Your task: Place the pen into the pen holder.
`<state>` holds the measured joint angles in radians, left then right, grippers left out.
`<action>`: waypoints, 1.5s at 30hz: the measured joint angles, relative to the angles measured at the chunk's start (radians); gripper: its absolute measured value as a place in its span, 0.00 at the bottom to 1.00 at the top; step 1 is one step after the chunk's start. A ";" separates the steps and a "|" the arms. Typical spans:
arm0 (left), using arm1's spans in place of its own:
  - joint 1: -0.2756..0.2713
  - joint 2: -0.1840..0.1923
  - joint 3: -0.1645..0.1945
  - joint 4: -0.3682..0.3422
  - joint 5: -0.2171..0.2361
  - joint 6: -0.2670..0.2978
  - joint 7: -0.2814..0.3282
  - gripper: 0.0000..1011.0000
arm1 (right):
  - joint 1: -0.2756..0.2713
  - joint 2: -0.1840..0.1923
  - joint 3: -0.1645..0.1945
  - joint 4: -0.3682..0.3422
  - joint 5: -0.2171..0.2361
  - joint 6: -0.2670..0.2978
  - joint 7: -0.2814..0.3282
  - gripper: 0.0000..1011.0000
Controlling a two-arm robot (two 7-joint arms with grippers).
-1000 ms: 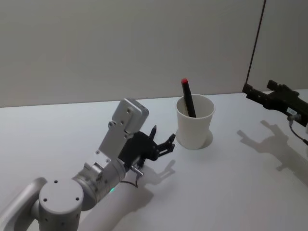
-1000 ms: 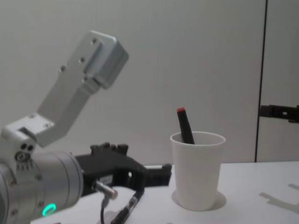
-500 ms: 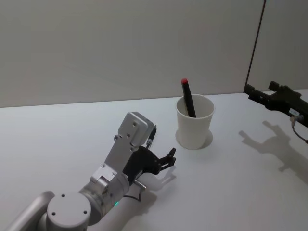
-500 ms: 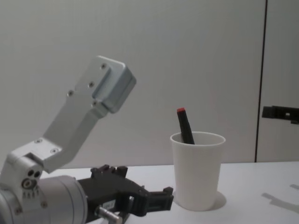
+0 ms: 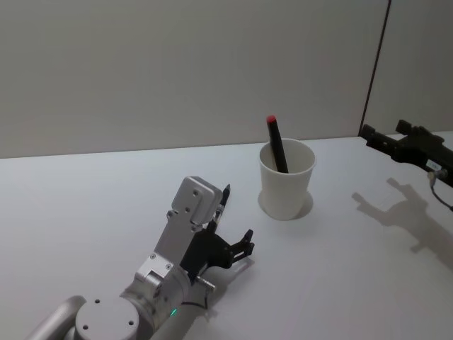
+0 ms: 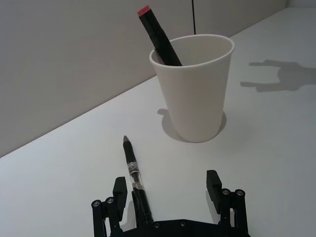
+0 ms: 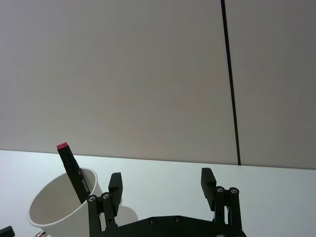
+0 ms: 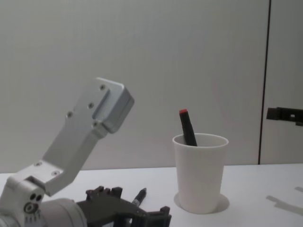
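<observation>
Head view: pen holder (image 5: 287, 185), a white paper cup, stands upright on the table (image 5: 85, 191) right of centre, w/ a red-capped marker (image 5: 276, 145) leaning inside, cap sticking up above the rim. Pen (image 5: 224, 200) isn't in the cup. It lies flat on the table just left of it, not touching, tip twd the back wall. Left gripper (image 5: 239, 244) sits low over the table at lower centre, at the pen's near end. Left wrist view: jaws wide apart, pen's rear end btwn them, close beside one finger (image 6: 119, 190), not clamped. Right gripper (image 5: 373, 134) hangs at the right edge, well apart from the cup; right wrist view shows its jaws apart too.
</observation>
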<state>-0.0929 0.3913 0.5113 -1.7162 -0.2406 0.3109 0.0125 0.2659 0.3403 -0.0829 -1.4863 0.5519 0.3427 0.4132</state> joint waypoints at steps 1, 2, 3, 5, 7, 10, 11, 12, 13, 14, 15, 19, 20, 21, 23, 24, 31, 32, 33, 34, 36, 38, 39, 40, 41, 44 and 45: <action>0.002 -0.001 0.000 0.001 -0.002 0.000 0.004 0.99 | 0.000 0.000 0.000 0.000 0.000 0.000 0.000 0.99; 0.004 -0.002 0.000 0.003 -0.005 0.000 0.013 0.99 | 0.000 0.000 0.000 0.000 0.000 0.000 0.000 0.99; 0.004 -0.002 0.000 0.003 -0.005 0.000 0.013 0.99 | 0.000 0.000 0.000 0.000 0.000 0.000 0.000 0.99; 0.009 -0.005 0.000 0.007 -0.010 0.000 0.026 0.99 | 0.000 0.000 0.000 0.000 0.000 0.001 0.000 0.99; 0.013 -0.007 0.001 0.010 -0.014 -0.003 0.039 0.99 | 0.000 0.001 0.001 0.000 0.001 0.001 0.000 0.99; 0.019 -0.009 0.000 0.014 -0.020 -0.011 0.055 0.99 | -0.001 0.001 0.001 0.000 0.001 0.001 0.000 0.99; 0.021 -0.009 0.000 0.015 -0.021 -0.012 0.060 0.99 | -0.001 0.001 0.001 0.000 0.001 0.001 0.000 0.99; 0.023 -0.009 -0.001 0.016 -0.022 -0.014 0.063 0.99 | 0.000 0.001 0.001 0.000 0.001 0.001 0.000 0.99; 0.025 -0.010 -0.001 0.018 -0.025 -0.018 0.070 0.99 | -0.001 0.001 0.001 0.000 0.001 0.001 0.000 0.99; 0.027 -0.010 -0.002 0.019 -0.027 -0.020 0.074 0.99 | -0.001 0.001 0.001 0.000 0.001 0.001 0.000 0.99; 0.028 -0.011 -0.002 0.019 -0.027 -0.021 0.076 0.99 | -0.001 0.001 0.001 0.000 0.001 0.002 0.000 0.99; 0.036 -0.012 -0.004 0.023 -0.033 -0.028 0.092 0.99 | 0.000 0.001 0.001 0.000 0.001 0.001 0.000 0.99; 0.037 -0.013 -0.004 0.024 -0.034 -0.029 0.094 0.99 | -0.001 0.001 0.001 0.000 0.001 0.001 0.000 0.99; 0.039 -0.013 -0.004 0.024 -0.034 -0.030 0.096 0.99 | -0.001 0.001 0.001 0.000 0.001 0.002 0.000 0.99; 0.041 -0.014 -0.006 0.026 -0.036 -0.032 0.101 0.99 | 0.000 0.001 0.001 0.000 0.001 0.001 0.000 0.99; 0.042 -0.015 -0.006 0.026 -0.036 -0.032 0.101 0.99 | -0.001 0.001 0.001 0.000 0.001 0.001 0.000 0.99; 0.043 -0.022 -0.010 0.032 -0.036 -0.035 0.105 0.99 | -0.001 0.001 0.001 0.000 0.001 0.001 0.000 0.99; 0.042 -0.023 -0.010 0.033 -0.036 -0.035 0.105 0.99 | 0.000 0.001 0.001 0.000 0.001 0.001 0.000 0.99; 0.042 -0.024 -0.011 0.034 -0.036 -0.035 0.105 0.99 | 0.000 0.001 0.001 0.000 0.000 0.001 0.000 0.99; 0.041 -0.026 -0.012 0.035 -0.035 -0.036 0.105 0.99 | -0.001 0.001 0.000 0.000 0.001 0.001 0.000 0.99; 0.040 -0.028 -0.013 0.037 -0.035 -0.037 0.105 0.99 | 0.000 0.001 0.001 0.000 0.001 0.001 0.000 0.99; 0.039 -0.031 -0.014 0.039 -0.036 -0.039 0.105 0.99 | 0.000 0.001 0.000 0.000 0.001 0.001 0.000 0.99; 0.038 -0.032 -0.015 0.040 -0.038 -0.041 0.104 0.99 | 0.000 0.001 0.001 0.000 0.001 0.001 0.000 0.99; 0.038 -0.034 -0.016 0.041 -0.039 -0.042 0.104 0.99 | 0.000 0.001 0.000 0.000 0.001 0.001 0.000 0.99; 0.037 -0.035 -0.016 0.042 -0.042 -0.044 0.104 0.99 | 0.000 0.001 0.000 0.000 0.001 0.001 0.000 0.99; 0.036 -0.041 -0.021 0.047 -0.058 -0.053 0.104 0.99 | 0.000 0.001 0.001 0.000 0.000 0.001 0.000 0.99; 0.036 -0.042 -0.022 0.048 -0.062 -0.055 0.104 0.99 | 0.000 0.001 0.000 0.000 0.001 0.001 0.000 0.99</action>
<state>-0.0570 0.3496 0.4897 -1.6679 -0.3029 0.2558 0.1164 0.2655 0.3415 -0.0824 -1.4863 0.5524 0.3441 0.4132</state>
